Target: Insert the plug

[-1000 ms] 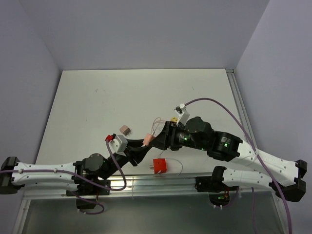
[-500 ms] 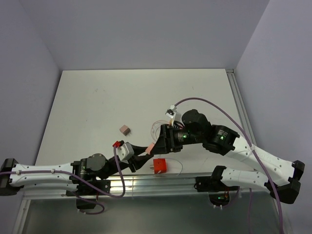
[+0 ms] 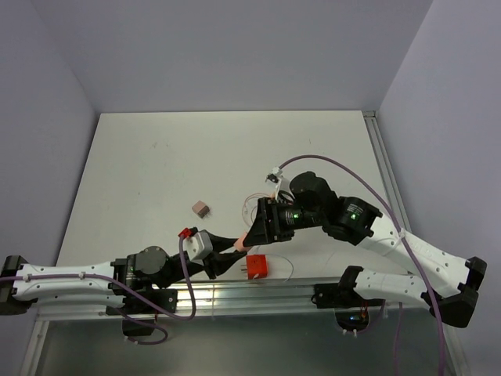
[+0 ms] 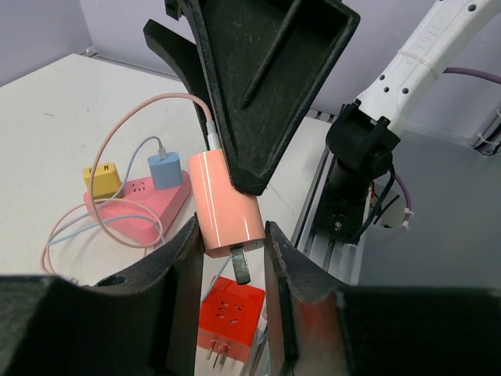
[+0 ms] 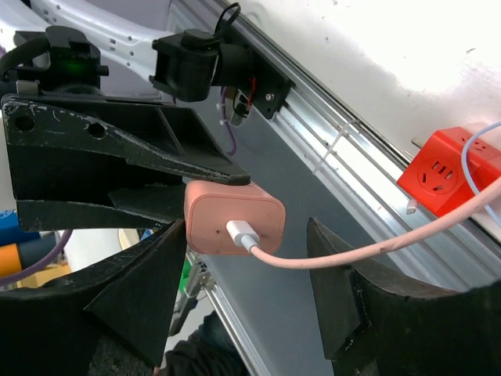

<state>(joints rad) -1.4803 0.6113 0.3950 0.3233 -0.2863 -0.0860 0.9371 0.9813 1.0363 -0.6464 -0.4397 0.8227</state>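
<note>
The pink plug with its pink cable is held in the air between both grippers, above the red socket cube near the table's front edge. My left gripper is shut on the plug, whose metal prong points down at the cube. My right gripper is open around the plug's cable end. One finger touches it and the other stands apart. A pink power strip lies behind with a yellow and a blue charger in it.
A small brownish block lies on the white table left of the grippers. Thin cables loop on the table. The aluminium rail runs along the near edge just below the red cube. Grey walls enclose the table.
Both grippers moved with the plug toward the near edge, over the red cube. Both moved only a little.
</note>
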